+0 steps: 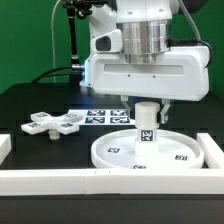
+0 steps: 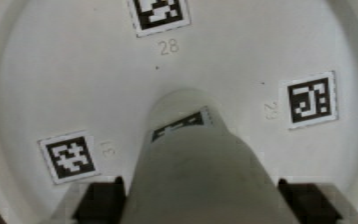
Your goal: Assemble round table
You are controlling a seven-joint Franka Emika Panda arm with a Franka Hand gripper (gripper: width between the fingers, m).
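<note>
The large rimmed round disc (image 1: 118, 153) lies flat on the black table near the front. The short cylinder leg (image 1: 146, 122) stands upright on the disc, near its middle. My gripper (image 1: 146, 104) comes down from above and is shut on the leg's upper part. In the wrist view the leg (image 2: 202, 150) runs between my two dark fingers (image 2: 101, 200), which press on both its sides, with the tagged disc (image 2: 87, 90) below. The cross-shaped base (image 1: 55, 124) lies loose on the table at the exterior view's left.
The marker board (image 1: 103, 116) lies behind the disc. Long white border rails run along the front (image 1: 110, 181) and at the exterior view's right (image 1: 214, 150) and left (image 1: 4, 148). A green wall stands behind.
</note>
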